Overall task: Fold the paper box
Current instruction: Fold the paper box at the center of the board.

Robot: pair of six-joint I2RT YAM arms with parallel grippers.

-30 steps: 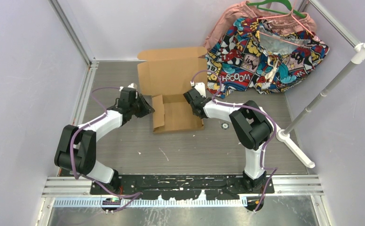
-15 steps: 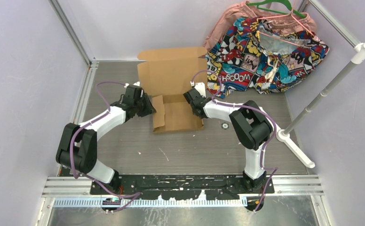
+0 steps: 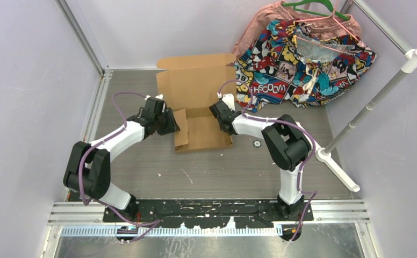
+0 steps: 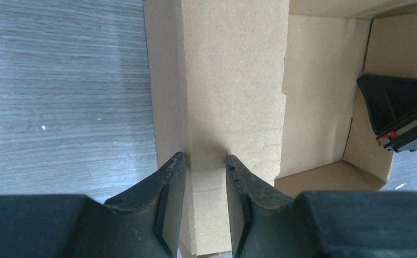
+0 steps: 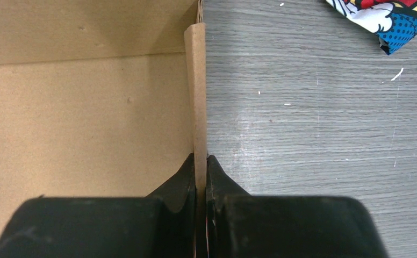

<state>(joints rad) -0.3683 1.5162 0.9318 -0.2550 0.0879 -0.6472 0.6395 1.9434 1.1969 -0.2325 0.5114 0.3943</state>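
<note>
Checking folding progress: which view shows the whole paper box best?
Top external: it alone shows the whole paper box, tray plus large rear panel. Left wrist shows only the left wall and some interior; right wrist only the right wall's edge and box floor.

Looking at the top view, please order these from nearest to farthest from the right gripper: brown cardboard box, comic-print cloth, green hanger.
1. Brown cardboard paper box: the right gripper pinches its right wall.
2. Colourful comic-print cloth: behind, to the right.
3. Green plastic hanger: far back, right.
</note>
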